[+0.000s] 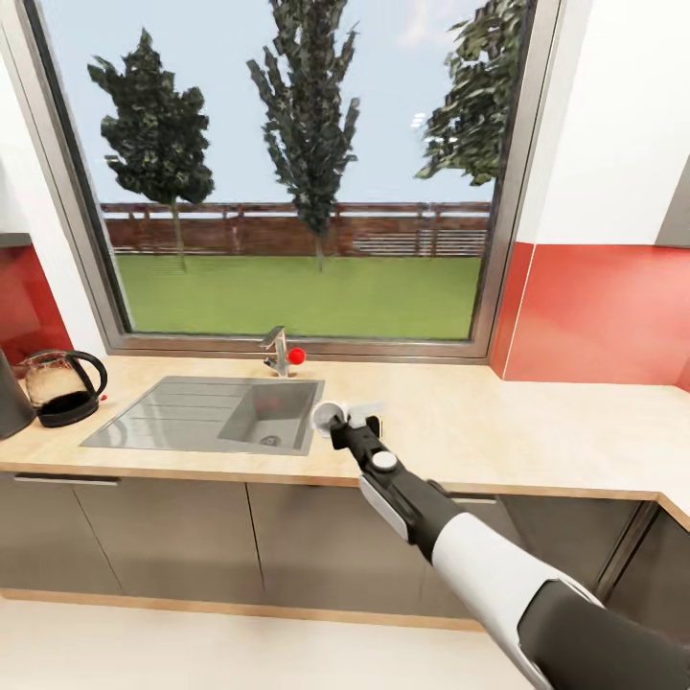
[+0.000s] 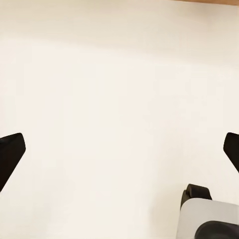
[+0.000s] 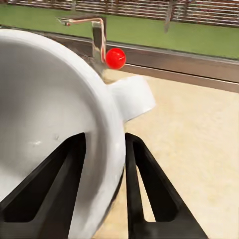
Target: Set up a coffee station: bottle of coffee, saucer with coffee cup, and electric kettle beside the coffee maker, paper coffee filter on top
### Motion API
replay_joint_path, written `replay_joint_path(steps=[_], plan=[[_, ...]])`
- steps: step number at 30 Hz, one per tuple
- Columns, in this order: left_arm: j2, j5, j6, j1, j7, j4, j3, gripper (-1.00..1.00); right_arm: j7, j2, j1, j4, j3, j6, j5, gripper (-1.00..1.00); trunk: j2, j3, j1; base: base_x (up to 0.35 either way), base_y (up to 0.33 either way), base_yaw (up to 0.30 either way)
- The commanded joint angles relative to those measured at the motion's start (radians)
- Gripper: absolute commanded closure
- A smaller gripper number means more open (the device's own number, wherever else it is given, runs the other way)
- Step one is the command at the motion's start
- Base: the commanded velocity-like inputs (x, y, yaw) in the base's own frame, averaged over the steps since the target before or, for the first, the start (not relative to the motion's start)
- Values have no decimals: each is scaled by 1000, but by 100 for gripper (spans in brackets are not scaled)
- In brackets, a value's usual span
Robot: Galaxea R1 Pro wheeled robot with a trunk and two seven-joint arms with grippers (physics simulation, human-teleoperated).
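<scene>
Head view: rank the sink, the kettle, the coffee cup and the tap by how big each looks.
Largest to smallest as they look:
1. sink
2. kettle
3. coffee cup, held in the right gripper, and tap: they look alike, and the cup is nearer the camera, so no ranking.

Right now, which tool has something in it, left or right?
The right tool: its fingers pinch the wall of the white coffee cup, just right of the sink. The left tool is open, with only pale surface between its fingertips.
</scene>
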Motion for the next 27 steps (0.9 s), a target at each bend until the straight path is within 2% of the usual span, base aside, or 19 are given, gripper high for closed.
replay_joint_path(steps=[1, 6, 10, 17, 27], plan=[[0, 7, -3, 0, 5, 0, -9, -100, 10, 0, 6, -18, 12, 14, -8, 100, -1, 0, 0, 0, 0, 0], [0, 7, -3, 0, 5, 1, -9, -100, 97, 0, 32, -74, 30, 178, -9, 100, -1, 0, 0, 0, 0, 0], [0, 7, -3, 0, 5, 1, -9, -100, 125, 0, 44, -94, 33, 252, -10, 100, -1, 0, 0, 0, 0, 0], [1, 6, -3, 0, 5, 1, -9, -100, 153, 0, 60, -107, 34, 275, -11, 100, -1, 0, 0, 0, 0, 0], [1, 6, -3, 0, 5, 1, -9, -100, 155, 0, 73, -104, 32, 276, -11, 100, -1, 0, 0, 0, 0, 0]])
